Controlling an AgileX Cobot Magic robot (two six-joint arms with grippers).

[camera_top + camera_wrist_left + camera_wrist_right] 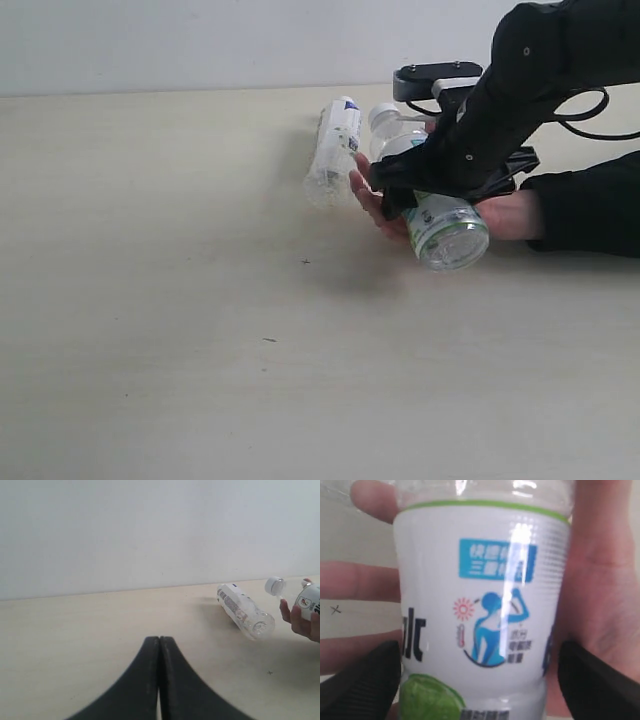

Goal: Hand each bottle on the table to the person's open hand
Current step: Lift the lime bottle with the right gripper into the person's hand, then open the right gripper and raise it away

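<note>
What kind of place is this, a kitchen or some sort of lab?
Probably a robot test bench, not a kitchen: a plain beige table with a blank white wall behind, and the black right gripper open around a labelled drink bottle in a person's open hand.

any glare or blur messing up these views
Right wrist view: a bright glare streak runs down the white-labelled clear plastic bottle, washing out some of its blue print. Left wrist view: the shut black left pincer looks soft close up. Exterior view: even light, only a faint soft shadow on the pale beige table.
</note>
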